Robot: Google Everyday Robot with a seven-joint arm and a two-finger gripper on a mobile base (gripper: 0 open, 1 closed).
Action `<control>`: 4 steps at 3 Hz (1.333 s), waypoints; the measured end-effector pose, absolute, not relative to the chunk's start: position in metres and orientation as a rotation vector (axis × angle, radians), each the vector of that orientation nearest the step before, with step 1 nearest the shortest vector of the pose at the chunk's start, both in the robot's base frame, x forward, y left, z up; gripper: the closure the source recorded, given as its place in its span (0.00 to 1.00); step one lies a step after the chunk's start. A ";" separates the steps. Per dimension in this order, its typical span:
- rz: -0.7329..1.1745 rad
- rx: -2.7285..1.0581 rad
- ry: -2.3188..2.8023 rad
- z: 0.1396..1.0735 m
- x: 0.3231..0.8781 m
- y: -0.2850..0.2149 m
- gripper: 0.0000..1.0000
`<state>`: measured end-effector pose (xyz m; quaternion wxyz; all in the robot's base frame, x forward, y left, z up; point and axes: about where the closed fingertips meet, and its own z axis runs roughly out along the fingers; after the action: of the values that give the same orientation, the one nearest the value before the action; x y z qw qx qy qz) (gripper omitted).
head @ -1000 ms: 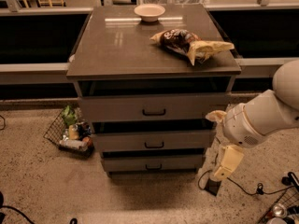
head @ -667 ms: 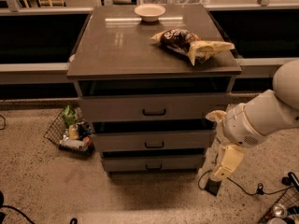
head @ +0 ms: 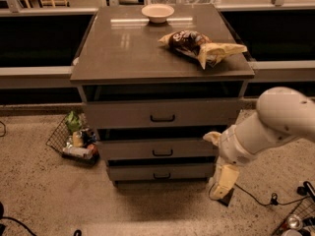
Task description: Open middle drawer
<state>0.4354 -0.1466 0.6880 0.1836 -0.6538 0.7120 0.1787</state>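
Observation:
The middle drawer (head: pixel 128 150) is the second of three in the grey-brown cabinet (head: pixel 123 53). Its flat front carries a small dark bar handle (head: pixel 162 153) at the centre. The front sits in line with the drawers above and below. My gripper (head: pixel 224 182) hangs down from the white arm (head: pixel 275 122) at the cabinet's right front corner. It is to the right of the middle drawer and a little lower than its handle. It touches nothing.
A white bowl (head: pixel 157 12) and a chip bag (head: pixel 204 45) lie on the cabinet top. A wire basket of items (head: pixel 74 139) stands on the floor to the left. Cables (head: pixel 261 200) and another basket (head: pixel 295 220) lie at the lower right.

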 end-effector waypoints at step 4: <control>0.738 -1.815 1.844 0.507 0.509 -0.112 0.00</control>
<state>0.5092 -0.1115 0.5065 0.2236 -0.6576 0.6680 0.2672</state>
